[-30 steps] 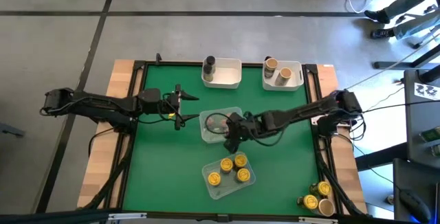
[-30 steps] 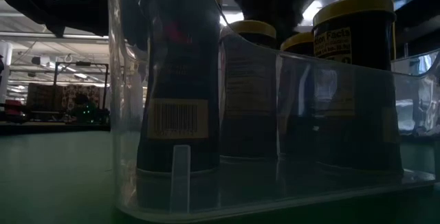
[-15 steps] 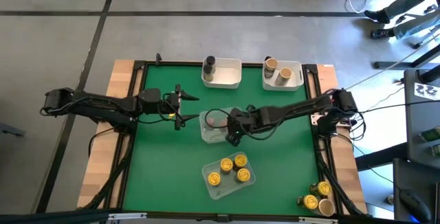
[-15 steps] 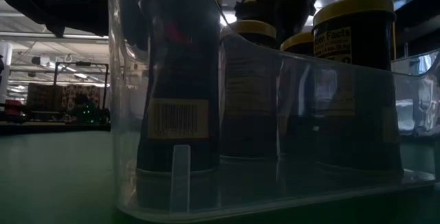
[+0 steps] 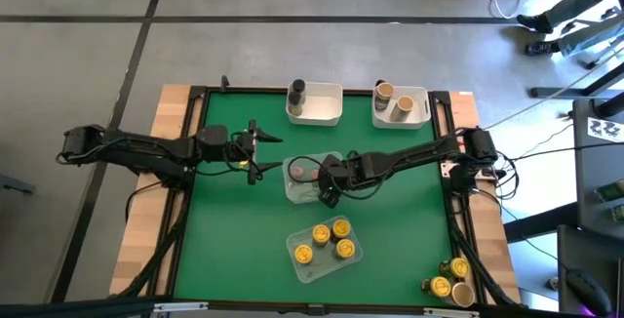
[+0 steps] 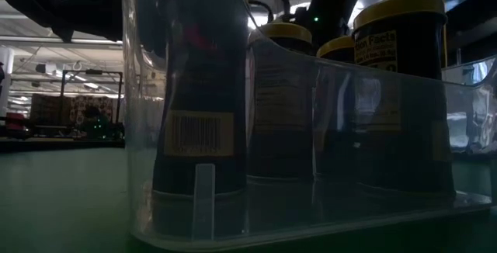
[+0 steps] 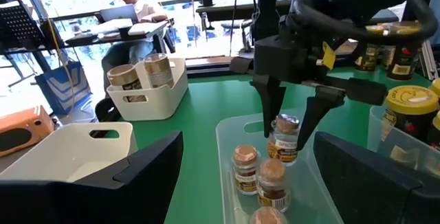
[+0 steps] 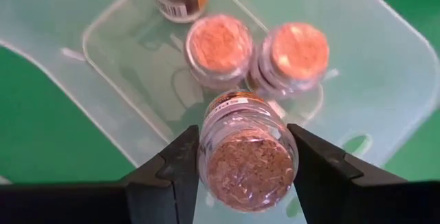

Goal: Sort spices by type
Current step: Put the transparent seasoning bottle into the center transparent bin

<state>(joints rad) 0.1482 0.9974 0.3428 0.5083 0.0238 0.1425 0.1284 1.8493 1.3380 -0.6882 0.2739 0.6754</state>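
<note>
Right gripper (image 8: 237,157): clamped on a reddish-brown-topped spice jar (image 8: 246,154), one finger (image 8: 175,162) on each side of the glass; held over the clear tray (image 5: 304,165) at table centre in the high view.
Held jar: upright between the fingers in the left wrist view, its base just above the tray floor; whether it touches the floor cannot be told. A label band is seen under its shoulder, the print too small to be read.
Clear tray at centre: three more reddish-brown-topped jars (image 8: 218,51) are counted inside, two touching side by side.
Left gripper (image 5: 255,147): fingers spread apart, nothing held; parked at 9 o'clock from the centre tray, apart from it.
Second clear tray (image 5: 325,261): at 6 o'clock from centre; four yellow-lidded jars (image 5: 321,233) are held in it. In the low view "Facts" is read on one label (image 6: 378,49), and a barcode (image 6: 196,132) on another jar.
White bins: at 12 o'clock; a dark grey jar (image 5: 296,92) is seen at the left bin's (image 5: 327,112) corner, tan-lidded jars (image 5: 384,92) in the right bin (image 5: 420,103).
Table edge at 5 o'clock: further yellow-lidded jars (image 5: 442,286) and one tan-lidded jar (image 5: 462,295) are left on the corner of the green mat (image 5: 234,240).
</note>
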